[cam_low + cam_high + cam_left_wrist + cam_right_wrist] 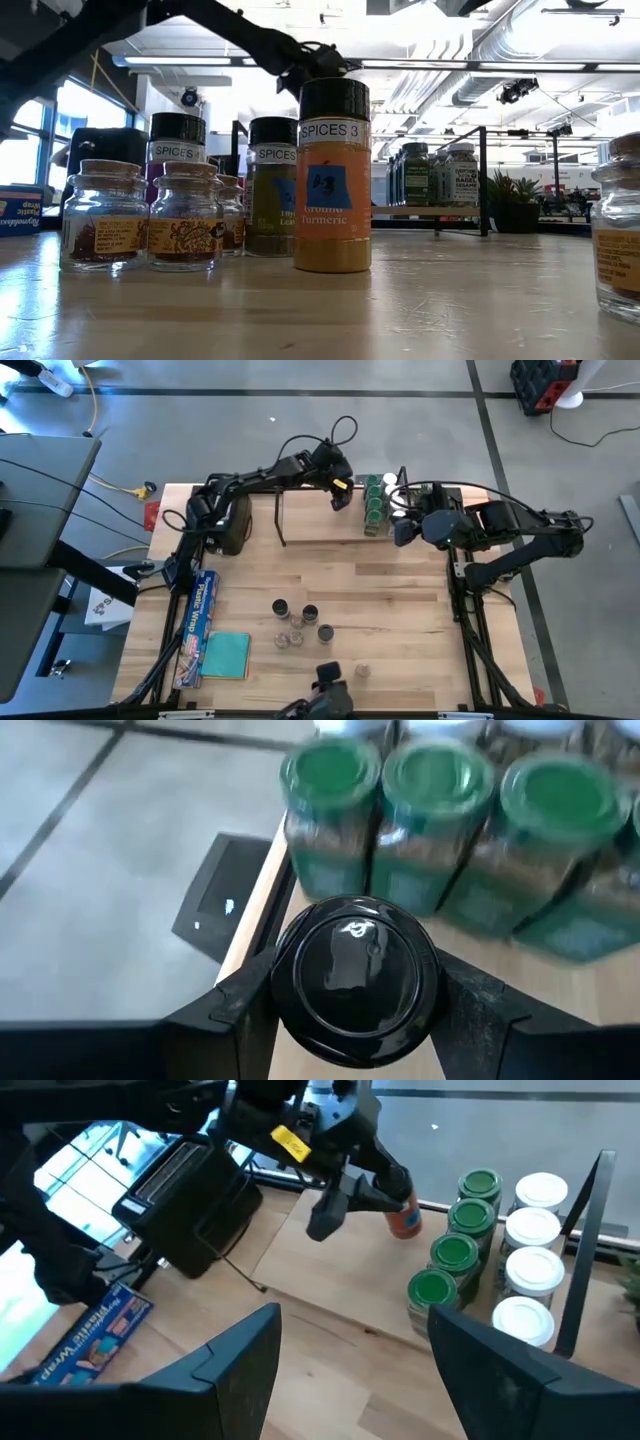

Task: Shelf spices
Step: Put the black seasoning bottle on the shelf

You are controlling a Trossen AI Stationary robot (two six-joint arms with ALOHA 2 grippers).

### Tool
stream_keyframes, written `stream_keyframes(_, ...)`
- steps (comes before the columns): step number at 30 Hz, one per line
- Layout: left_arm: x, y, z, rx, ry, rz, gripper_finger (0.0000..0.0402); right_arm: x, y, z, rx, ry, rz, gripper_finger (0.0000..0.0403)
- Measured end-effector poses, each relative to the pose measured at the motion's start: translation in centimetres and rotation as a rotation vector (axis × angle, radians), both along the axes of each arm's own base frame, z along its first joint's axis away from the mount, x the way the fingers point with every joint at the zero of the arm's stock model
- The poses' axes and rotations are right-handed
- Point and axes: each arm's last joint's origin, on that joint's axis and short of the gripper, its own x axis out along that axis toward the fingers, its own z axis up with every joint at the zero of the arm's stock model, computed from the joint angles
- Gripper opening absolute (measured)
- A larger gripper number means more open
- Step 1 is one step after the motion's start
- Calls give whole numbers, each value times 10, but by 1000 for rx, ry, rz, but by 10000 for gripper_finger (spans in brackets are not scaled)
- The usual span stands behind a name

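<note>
Pale wood planks make up the tabletop, and nearest the low camera stand the spices still to be shelved: a yellow turmeric jar with a dark lid, upright, its powder filling it almost to the cap; beside it two squat glass jars holding reddish-brown flakes, and behind them two taller dark-lidded jars whose contents are greenish or dark. Another glass jar sits at the right edge of that view. Farther back is the shelf, a light board with black wire uprights, carrying a row of green-lidded jars of dark green herbs and, just beside them, a row of white-lidded jars. The left tool hangs over the shelf beside the green row, clamped on a dark-lidded jar with orange contents. The right tool waits near the white lids, fingers spread wide, holding nothing. A toaster stands at the far left.
</note>
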Motion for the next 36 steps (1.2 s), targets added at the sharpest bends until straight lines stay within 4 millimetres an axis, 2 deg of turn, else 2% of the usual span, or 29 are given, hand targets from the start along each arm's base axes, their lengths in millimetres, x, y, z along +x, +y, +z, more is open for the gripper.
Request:
stream_keyframes(4, 7, 2, -12, 9, -2, 11, 194, 0, 0, 0, -14, 22, 16, 248)
stream_keyframes(11, 12, 4, -22, 25, -4, 26, 251, -3, 0, -2, -17, 54, 19, 248)
stream_keyframes(23, 19, 7, -11, 76, -136, 0, 246, -3, -1, -3, 0, 50, 8, 248)
stream_keyframes(26, 11, 3, 1, 62, -103, -1, 247, -3, -1, -3, 0, 51, 8, 248)
stream_keyframes(31, -17, -9, 44, 54, -35, -4, 237, -3, -1, -3, -6, 57, 6, 248)
stream_keyframes(33, -26, -12, 44, 15, 34, 1, 224, -4, -2, -3, -12, 60, 2, 248)
stream_keyframes(36, -28, -10, 30, -33, 102, 12, 194, -4, -2, -3, -32, 65, -6, 248)
